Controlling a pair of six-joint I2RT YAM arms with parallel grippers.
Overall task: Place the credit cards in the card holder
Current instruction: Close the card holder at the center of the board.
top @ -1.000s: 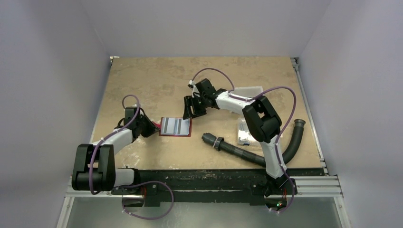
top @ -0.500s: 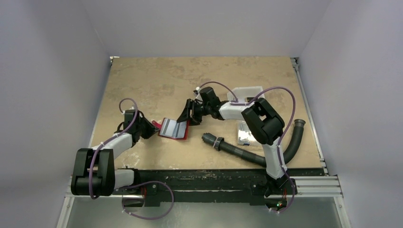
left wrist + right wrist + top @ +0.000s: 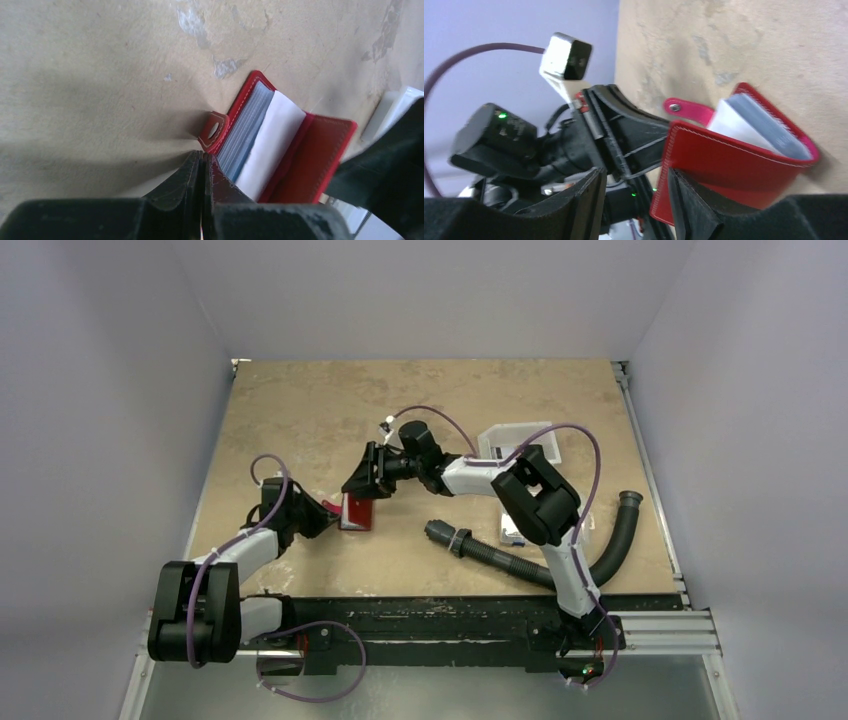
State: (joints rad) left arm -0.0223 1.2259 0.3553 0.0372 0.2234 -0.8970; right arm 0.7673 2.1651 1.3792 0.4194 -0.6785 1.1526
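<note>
- My left gripper [image 3: 201,155] is closed, fingers pressed flat together. Its tips meet the card holder [image 3: 325,150] at the edge just below the closing tab [image 3: 214,131] (whether they pinch any of that edge, I cannot tell).
- The holder lies half open on the table [image 3: 100,75] directly ahead of those tips. A blue-grey stack [image 3: 247,122] sits inside with a white leaf [image 3: 272,140] raised beyond it — cards or sleeves, I cannot tell.
- My right gripper [image 3: 634,175] stands apart-jawed, straddling the free edge of the raised red cover. The cover leans on one finger, with a gap to the other.
- To the right of my right wrist are a white tray [image 3: 515,432] and a black ribbed hose [image 3: 500,558].
</note>
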